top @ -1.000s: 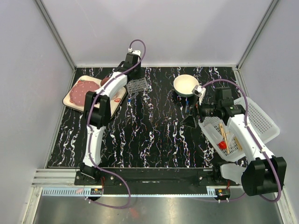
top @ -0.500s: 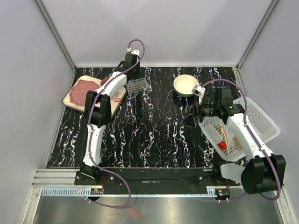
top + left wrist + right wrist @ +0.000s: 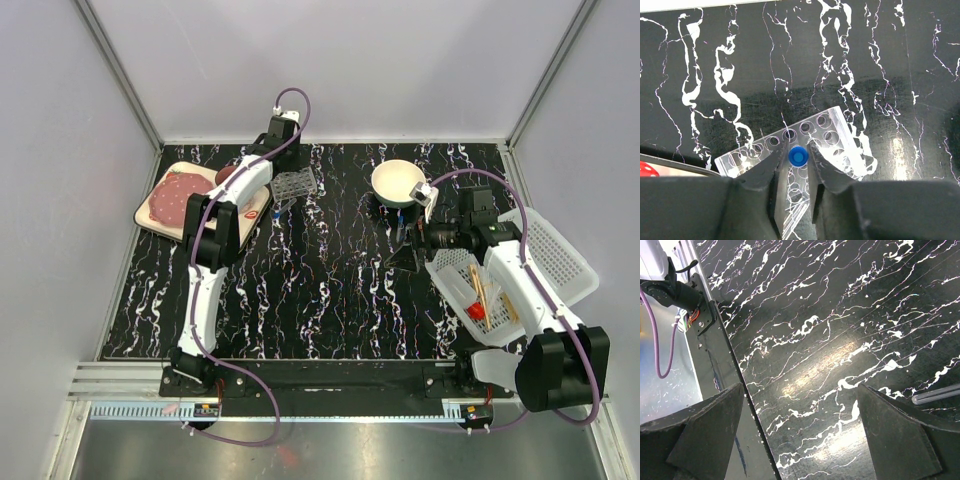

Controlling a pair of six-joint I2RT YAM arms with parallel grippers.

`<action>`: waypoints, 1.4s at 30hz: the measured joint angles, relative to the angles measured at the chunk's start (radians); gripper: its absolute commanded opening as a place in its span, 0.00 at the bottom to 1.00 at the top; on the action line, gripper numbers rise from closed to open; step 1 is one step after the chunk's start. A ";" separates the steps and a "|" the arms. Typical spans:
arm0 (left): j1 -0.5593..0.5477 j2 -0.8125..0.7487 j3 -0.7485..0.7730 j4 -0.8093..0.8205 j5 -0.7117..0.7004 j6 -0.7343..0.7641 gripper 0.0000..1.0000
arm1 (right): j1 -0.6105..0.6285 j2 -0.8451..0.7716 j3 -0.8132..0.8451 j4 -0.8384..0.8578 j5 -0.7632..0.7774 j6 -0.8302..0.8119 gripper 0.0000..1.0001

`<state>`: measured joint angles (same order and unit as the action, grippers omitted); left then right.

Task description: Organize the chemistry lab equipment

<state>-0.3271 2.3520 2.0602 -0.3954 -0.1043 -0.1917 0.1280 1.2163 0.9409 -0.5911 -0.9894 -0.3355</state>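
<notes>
One thin clear blue-capped tube (image 3: 798, 156) between the fingers (image 3: 826, 167) of the left claw (image 3: 798, 152), starting to open around it just under the cap. Directly beneath, one clear tube rack (image 3: 832, 134) with rows of round wells, lying askew on the black marbled tabletop (image 3: 900, 60); full well count hidden by the fingers.

Shown by the left wrist view: the blue cap and the fingers around it. From above, the rack at 11 o'clock on the tabletop, with the left arm over its 10 o'clock corner.

Seen only from above, at 3 o'clock: one pale tray (image 3: 450, 272) holding at least two tan wooden sticks (image 3: 480, 290) and one small red-tipped piece (image 3: 476, 311). One cream bowl (image 3: 398, 182) at 1 o'clock. One dotted plate (image 3: 170, 197) at 10 o'clock.

Right claw (image 3: 800, 390) spread wide, gripping nothing, well above the tabletop between bowl and tray. In the right wrist view: one clear rod-like piece (image 3: 936, 394) at the 3 o'clock edge, too cropped to name.
</notes>
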 measured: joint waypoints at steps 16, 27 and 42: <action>0.000 -0.059 -0.010 -0.038 0.034 -0.036 0.60 | -0.004 0.006 0.000 0.004 0.017 0.009 1.00; 0.001 -0.534 -0.255 -0.013 0.124 -0.118 0.98 | -0.005 0.220 0.216 -0.113 0.145 0.105 1.00; 0.324 -1.317 -1.142 0.045 0.317 -0.328 0.99 | 0.056 0.513 0.327 -0.210 0.548 0.112 0.79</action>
<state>-0.0029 1.0351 0.9184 -0.3504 0.2123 -0.5198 0.1837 1.7294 1.2678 -0.8009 -0.4416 -0.2237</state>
